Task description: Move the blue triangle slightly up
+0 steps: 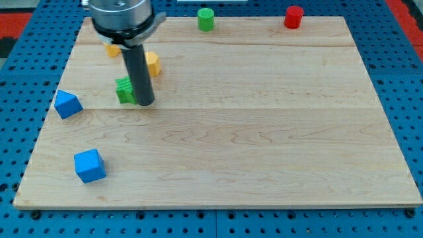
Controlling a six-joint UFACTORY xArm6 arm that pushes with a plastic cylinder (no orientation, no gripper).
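Observation:
The blue triangle (67,104) lies near the left edge of the wooden board (264,132). My tip (145,103) rests on the board to the right of it, about a fifth of the board's width away. The tip touches or nearly touches a green block (125,90) on its left. A yellow block (153,64) sits just above the tip, partly behind the rod. A blue cube (89,165) lies below the triangle, near the bottom left corner.
A green cylinder (206,19) and a red cylinder (293,16) stand at the board's top edge. A yellow block (113,49) peeks out under the arm's head at the top left. Blue pegboard (403,79) surrounds the board.

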